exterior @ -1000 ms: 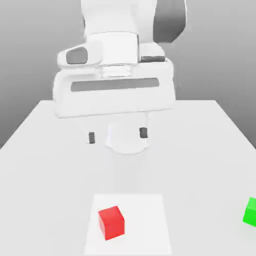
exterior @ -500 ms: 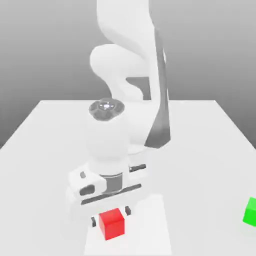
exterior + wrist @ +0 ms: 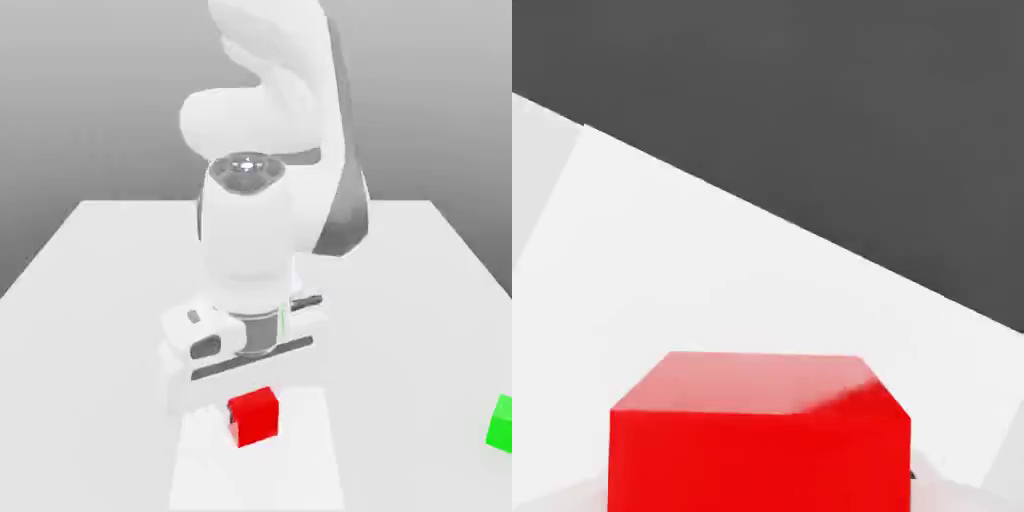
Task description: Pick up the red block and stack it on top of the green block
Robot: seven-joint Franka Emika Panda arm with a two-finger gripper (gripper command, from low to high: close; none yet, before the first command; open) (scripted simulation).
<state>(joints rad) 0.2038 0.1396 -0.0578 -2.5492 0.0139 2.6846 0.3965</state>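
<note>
There is a pale table (image 3: 90,330) – wide, smooth, with a straight far edge. On it lies a white square patch (image 3: 300,470), flat, brighter than the table around it. Behind the table is a grey background (image 3: 80,100) – it is lighter at the top and becomes darker lower down.

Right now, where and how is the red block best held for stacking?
By two opposite upright side faces, coming down from above, as the gripper has it. The red block is a small cube with flat sides, so the fingers can press squarely on a facing pair. That should leave its underside free to settle on the green block.
</note>
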